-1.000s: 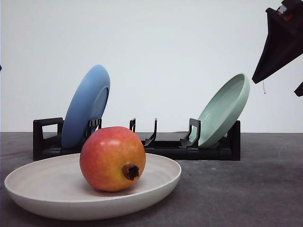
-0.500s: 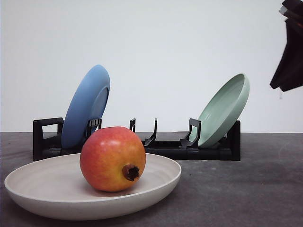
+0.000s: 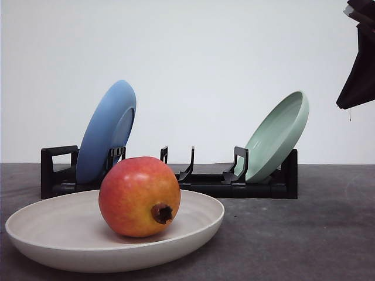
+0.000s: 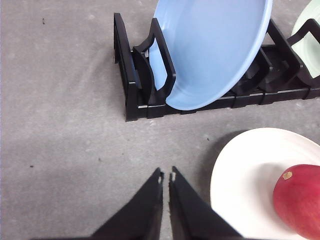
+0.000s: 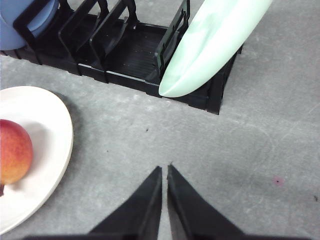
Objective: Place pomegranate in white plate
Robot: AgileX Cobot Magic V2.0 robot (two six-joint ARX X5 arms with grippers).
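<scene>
The red and yellow-orange pomegranate [image 3: 139, 196] rests inside the white plate [image 3: 47, 234] on the grey table, its dark crown stub facing the camera. The left wrist view catches the plate's rim [image 4: 235, 165] and a red part of the fruit [image 4: 299, 200], both off to one side of my left gripper [image 4: 166, 177], which is shut and holds nothing above bare table. My right gripper [image 5: 164, 170] is shut too, empty, over the table to the right of the plate [image 5: 50, 130] with the fruit [image 5: 14, 152] and the rack. In the front view the right arm [image 3: 358, 70] hangs high at the right edge.
A black dish rack [image 3: 176, 178] stands behind the white plate. A blue plate [image 3: 107, 130] leans in its left slots and a pale green plate [image 3: 278, 134] leans in its right slots. Bare grey table lies to the right of the white plate.
The right arm has stayed in place while its gripper closed. Pomegranate and plates have not moved.
</scene>
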